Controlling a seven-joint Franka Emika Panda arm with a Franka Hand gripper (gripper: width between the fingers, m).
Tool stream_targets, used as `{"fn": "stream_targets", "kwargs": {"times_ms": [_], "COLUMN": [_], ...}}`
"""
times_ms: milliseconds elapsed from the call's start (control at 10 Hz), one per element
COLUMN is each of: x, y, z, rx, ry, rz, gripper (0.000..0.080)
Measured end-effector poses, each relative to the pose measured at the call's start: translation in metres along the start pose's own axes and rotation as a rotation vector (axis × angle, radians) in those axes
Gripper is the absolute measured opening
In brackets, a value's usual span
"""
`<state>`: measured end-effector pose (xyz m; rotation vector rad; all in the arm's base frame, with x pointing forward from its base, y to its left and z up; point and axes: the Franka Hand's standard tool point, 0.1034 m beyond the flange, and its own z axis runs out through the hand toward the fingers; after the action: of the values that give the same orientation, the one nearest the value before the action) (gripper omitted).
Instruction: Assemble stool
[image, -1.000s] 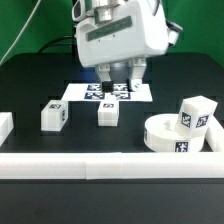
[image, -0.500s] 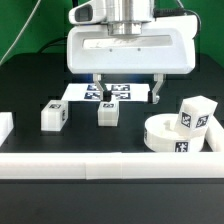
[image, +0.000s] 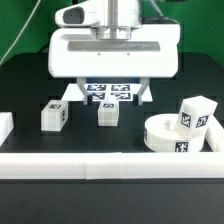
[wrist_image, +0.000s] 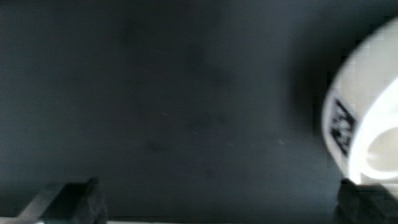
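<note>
Black table (image: 25, 90), marker board (image: 110, 93) (partly hidden), white border rail (image: 110, 165)

black table (image: 25, 85), seat (image: 172, 136), legs (image: 55, 115), marker board (image: 112, 92)

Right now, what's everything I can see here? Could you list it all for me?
seat: one, white round disc, exterior view's right.
legs: three, white blocks with black-and-white tags; two in front of the marker board, one tilted on the seat.
marker board: one, flat white with tags, middle back, under the arm.
border rails: at least two, white; long one along the front, an end at the exterior view's left.
table: one, black.
arm's wrist housing: one, white, over the middle.
fingers: two, dark, spread wide, holding nothing.
</note>
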<state>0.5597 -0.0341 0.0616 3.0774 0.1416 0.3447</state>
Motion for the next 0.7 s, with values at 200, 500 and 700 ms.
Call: {"fn": "stream_targets", "kwargs": {"times_ms": [200, 500, 700], "x": [-0.012, -0.019, -0.029], "y": [0.012, -0.003, -0.008], "z": [0.005, 0.008, 0.012], "rx": [-0.011, 0.062, 0.073], "ry": [-0.009, -0.163, -0.306], "rz": [0.020, 0.071, 0.142], "gripper": [0.0648, 0.0648, 0.0648]}}
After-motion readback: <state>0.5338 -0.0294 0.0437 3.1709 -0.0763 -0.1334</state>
